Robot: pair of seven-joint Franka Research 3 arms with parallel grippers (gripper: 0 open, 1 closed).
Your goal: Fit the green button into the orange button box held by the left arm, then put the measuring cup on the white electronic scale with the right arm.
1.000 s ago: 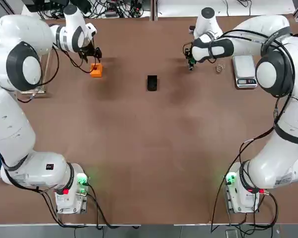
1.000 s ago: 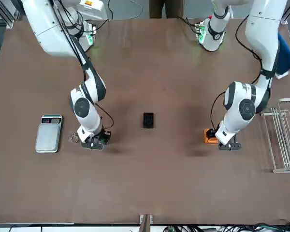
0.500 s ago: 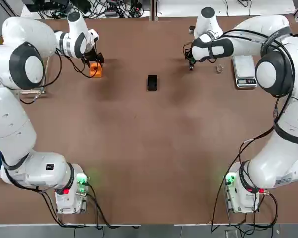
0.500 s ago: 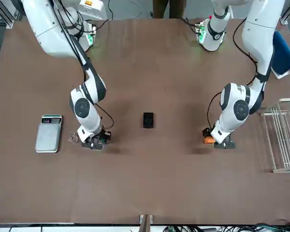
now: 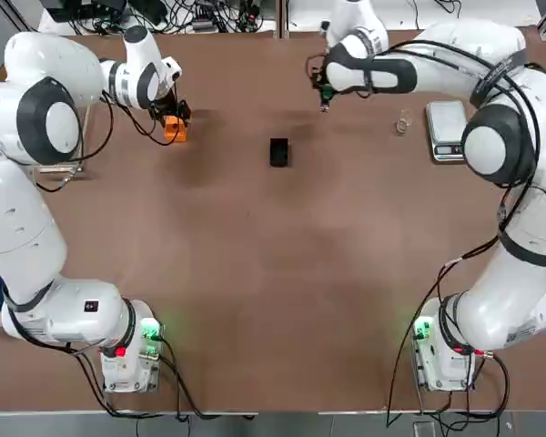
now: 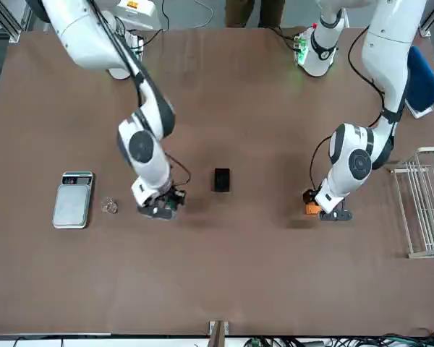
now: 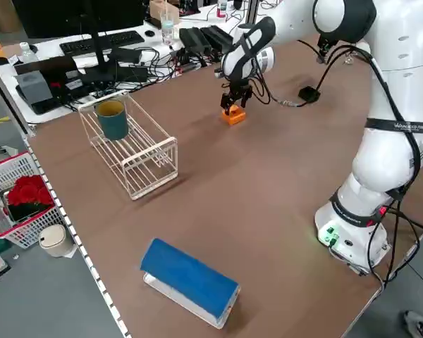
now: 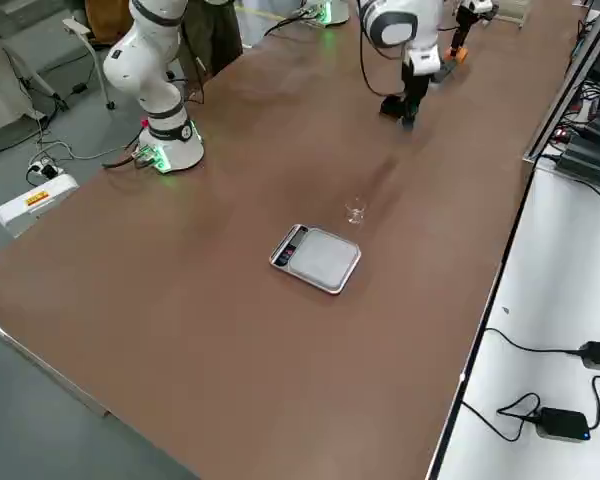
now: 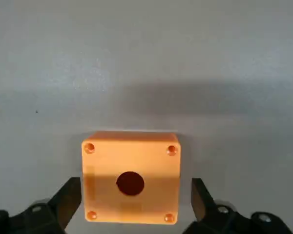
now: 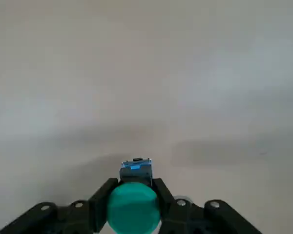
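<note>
Our right arm has just swung inward, toward the small black rectangular block (image 5: 278, 152), carrying the push-button with a round green cap and dark body (image 10: 133, 209) clamped in the jaws of the right gripper (image 10: 136, 183). That brings the button nearer the small bright-orange plastic box (image 9: 156, 195) on the block's left, so we judge the fitting is being lined up; the box's round hole is vacant. Around the box, the left gripper (image 9: 136, 180) has its jaws standing open, with no firm hold to be seen, so the box might slip when pressed. The tiny clear measuring cup (image 6: 109, 206), now uncovered in the front view, sits right of the block; beyond it lies the white rectangular electronic scale (image 5: 449, 137), unloaded. The tabletop (image 5: 255, 273) is plain, matt brown. Well left of the block stands a white wire rack (image 7: 131, 156); behind our arms, a person's legs (image 6: 254, 13) show.
</note>
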